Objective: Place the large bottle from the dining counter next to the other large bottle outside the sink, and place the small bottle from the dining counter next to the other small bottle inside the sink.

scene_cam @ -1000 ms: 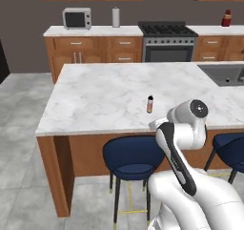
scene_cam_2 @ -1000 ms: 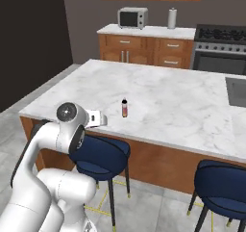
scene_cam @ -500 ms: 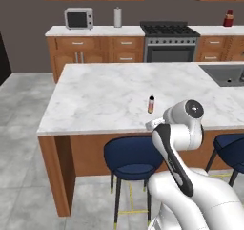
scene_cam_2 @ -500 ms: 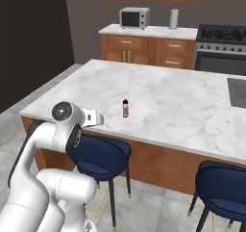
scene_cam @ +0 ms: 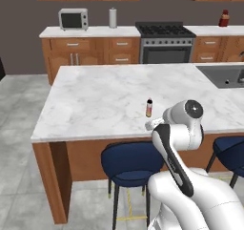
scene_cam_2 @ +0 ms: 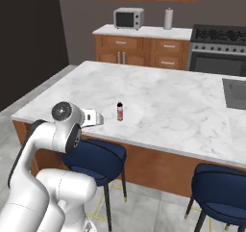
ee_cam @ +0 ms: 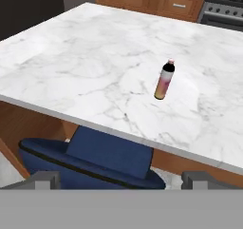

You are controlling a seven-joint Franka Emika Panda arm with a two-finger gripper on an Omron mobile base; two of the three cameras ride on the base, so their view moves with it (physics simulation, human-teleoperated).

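**Home kitchen, rendered**

Marble island tabletop (scene_cam: 95,100) on a wood base, blue stools (scene_cam: 131,163) tucked under it. Back wall: wood cabinets (scene_cam: 90,52), microwave (scene_cam: 73,19), paper towel roll (scene_cam: 113,17), black range (scene_cam: 164,43) with a hood above. Sink (scene_cam: 224,75) cut into the island's right end. Grey tile floor (scene_cam: 19,129).

one small bottle (scene_cam: 149,107), two blue stools (scene_cam: 132,163), one microwave (scene_cam: 73,18), one sink (scene_cam: 223,76)

A small bottle (scene_cam: 149,107) stands upright, alone, on the white marble dining counter (scene_cam: 95,100).
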